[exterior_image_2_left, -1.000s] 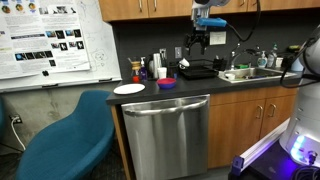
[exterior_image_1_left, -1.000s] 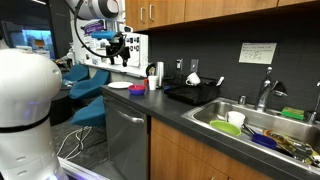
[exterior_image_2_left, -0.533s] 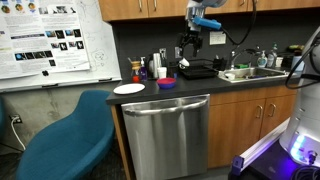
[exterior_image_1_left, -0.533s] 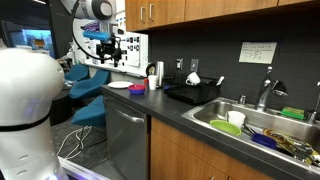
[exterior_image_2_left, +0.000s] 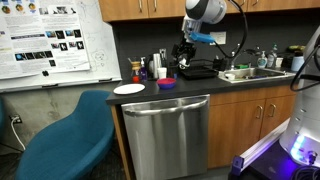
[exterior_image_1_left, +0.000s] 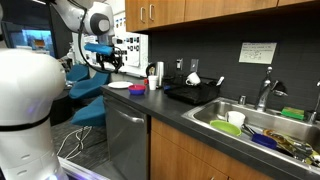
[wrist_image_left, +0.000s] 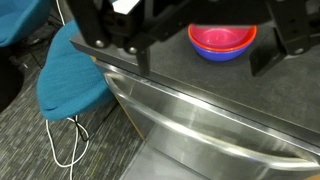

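Lower than a second ago, the gripper [exterior_image_1_left: 108, 58] has slid along the worktop [exterior_image_1_left: 172, 106] away from the sink [exterior_image_1_left: 250, 128] and toward the far end, where the plate [exterior_image_1_left: 118, 86] lies. In both exterior views it hangs in the air above the worktop and touches nothing [exterior_image_2_left: 184, 53].

In the wrist view the gripper [wrist_image_left: 200, 70] is spread wide: one dark finger [wrist_image_left: 142, 58] stands well apart from its mate, with two bowls showing [wrist_image_left: 190, 88] between them and nothing held.

The bowls [wrist_image_left: 222, 40], a red one nested in a blue one, sit ahead of the fingers and in line with the gap between them, clear of both. They stand near the front edge of the worktop, above the dishwasher [wrist_image_left: 225, 135]. In both exterior views the bowls [exterior_image_2_left: 167, 82] are just beside the plate [exterior_image_2_left: 129, 89], on its sink side, close to the end of the worktop [exterior_image_1_left: 136, 90].

A cup [exterior_image_1_left: 153, 84] stands by the bowls, toward the back edge. The black rack [exterior_image_2_left: 197, 71] lies farther along, between the bowls and the sink [exterior_image_2_left: 245, 74].

A teal chair [exterior_image_2_left: 65, 140] stands on the floor past the end of the worktop, beside the dishwasher [exterior_image_2_left: 165, 130]. A white cable [wrist_image_left: 68, 140] lies on the carpet under it.
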Action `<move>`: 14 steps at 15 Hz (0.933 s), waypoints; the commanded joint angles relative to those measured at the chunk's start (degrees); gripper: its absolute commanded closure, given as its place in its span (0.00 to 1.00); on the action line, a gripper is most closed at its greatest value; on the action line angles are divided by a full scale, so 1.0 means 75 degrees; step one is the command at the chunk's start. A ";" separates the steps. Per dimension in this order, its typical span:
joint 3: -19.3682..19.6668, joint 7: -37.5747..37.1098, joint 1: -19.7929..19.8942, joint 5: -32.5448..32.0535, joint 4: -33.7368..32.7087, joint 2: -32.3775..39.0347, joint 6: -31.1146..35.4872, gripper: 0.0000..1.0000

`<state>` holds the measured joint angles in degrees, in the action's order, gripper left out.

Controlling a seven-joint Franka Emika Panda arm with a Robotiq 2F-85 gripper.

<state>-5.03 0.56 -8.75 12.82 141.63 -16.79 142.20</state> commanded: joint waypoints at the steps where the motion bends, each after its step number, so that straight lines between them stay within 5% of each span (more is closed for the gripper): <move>1: 0.0026 0.0557 -0.0269 0.0335 -0.0131 0.0613 0.0703 0.00; 14: -0.0172 0.1301 -0.0309 0.0324 -0.1080 0.2322 0.2947 0.00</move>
<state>-5.93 8.06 -11.88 14.49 136.62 -2.80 161.28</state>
